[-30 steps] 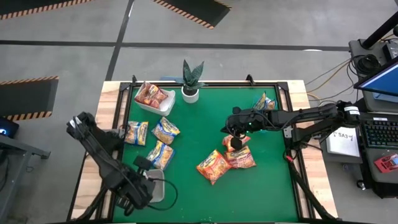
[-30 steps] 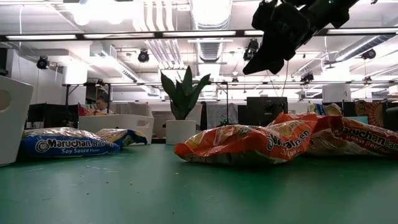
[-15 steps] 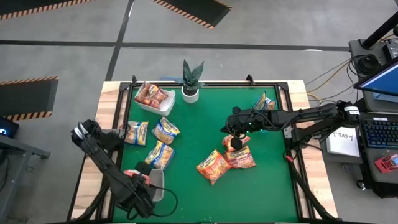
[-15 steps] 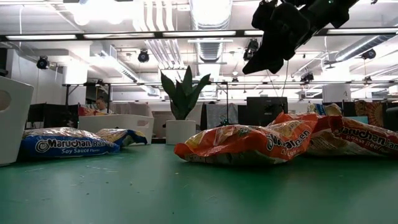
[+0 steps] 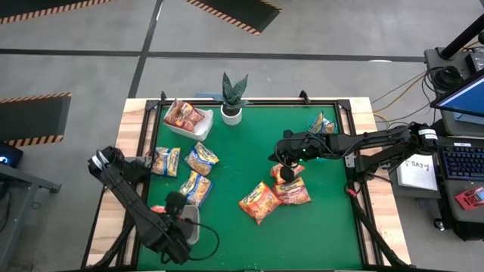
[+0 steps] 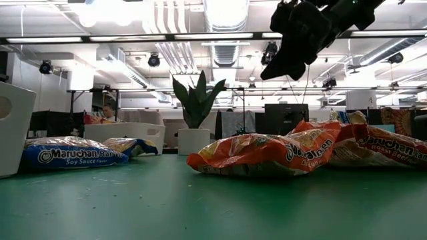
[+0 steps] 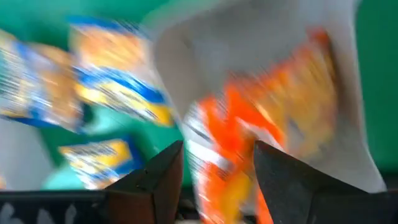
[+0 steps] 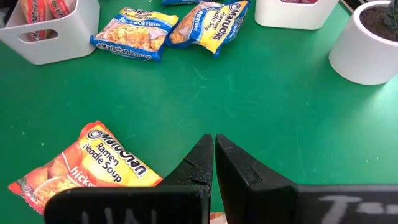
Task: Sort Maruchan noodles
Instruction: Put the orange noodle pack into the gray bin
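Left gripper (image 7: 211,171), fingers parted, directly above a white tray (image 7: 261,56) at the near left corner of the green surface (image 5: 249,151); an orange-red packet (image 7: 273,124) lies in that tray just past the fingertips, and whether they touch it cannot be told. Right gripper (image 8: 215,158), fingers (image 8: 200,163) pressed together on nothing, raised above the surface near its middle, over a cluster of orange-red packets (image 5: 276,193). In the right wrist view one of these, a chicken-flavour packet (image 8: 87,168), lies flat just beside the closed fingers. Blue-and-yellow packets (image 5: 189,170) lie scattered on the left half of the surface, between the near tray and a second white tray (image 5: 187,119) at the far left, which already holds red packets. One further packet (image 5: 322,124) rests at the far right edge, well apart from the others. A potted plant (image 5: 233,98) in a white pot stands at the far edge, just beside the second tray. In the low view the orange-red cluster (image 6: 267,155) fills the foreground, partly hiding the packets behind it; a blue soy-sauce packet (image 6: 70,155) lies to the side, near a tray wall (image 6: 13,127).
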`<action>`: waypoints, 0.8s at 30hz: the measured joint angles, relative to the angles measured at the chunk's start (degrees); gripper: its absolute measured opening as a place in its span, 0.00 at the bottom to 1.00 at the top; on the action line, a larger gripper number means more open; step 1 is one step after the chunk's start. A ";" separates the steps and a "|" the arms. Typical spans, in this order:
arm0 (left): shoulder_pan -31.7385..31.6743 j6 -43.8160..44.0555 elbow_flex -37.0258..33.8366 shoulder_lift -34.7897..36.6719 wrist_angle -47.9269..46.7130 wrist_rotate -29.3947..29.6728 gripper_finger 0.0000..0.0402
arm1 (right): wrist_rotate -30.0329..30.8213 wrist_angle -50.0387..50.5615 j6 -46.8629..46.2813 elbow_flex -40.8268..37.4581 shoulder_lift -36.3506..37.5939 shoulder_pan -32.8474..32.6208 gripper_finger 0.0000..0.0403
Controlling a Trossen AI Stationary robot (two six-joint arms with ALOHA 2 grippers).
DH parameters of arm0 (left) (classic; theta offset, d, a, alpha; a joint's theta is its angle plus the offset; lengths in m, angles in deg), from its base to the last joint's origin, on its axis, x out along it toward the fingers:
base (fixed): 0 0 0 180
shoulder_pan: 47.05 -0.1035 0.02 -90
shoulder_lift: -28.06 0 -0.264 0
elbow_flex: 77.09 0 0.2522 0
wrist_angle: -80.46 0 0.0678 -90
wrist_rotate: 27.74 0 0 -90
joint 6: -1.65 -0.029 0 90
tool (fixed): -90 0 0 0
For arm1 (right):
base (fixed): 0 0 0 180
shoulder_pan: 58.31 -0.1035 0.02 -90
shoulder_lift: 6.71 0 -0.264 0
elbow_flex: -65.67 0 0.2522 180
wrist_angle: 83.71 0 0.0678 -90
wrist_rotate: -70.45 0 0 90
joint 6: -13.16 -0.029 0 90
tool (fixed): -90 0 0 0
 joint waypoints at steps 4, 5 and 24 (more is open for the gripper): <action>-2.40 -0.84 4.15 0.26 0.08 10.54 0.43 | 0.02 0.00 -2.59 0.03 0.01 0.00 0.02; -3.21 -1.17 4.81 0.38 0.29 12.79 0.42 | 0.00 0.00 -3.25 0.05 0.02 0.00 0.02; -17.96 -38.41 -9.30 16.03 45.26 23.02 0.19 | -4.83 30.59 -13.80 7.59 0.00 -3.91 0.02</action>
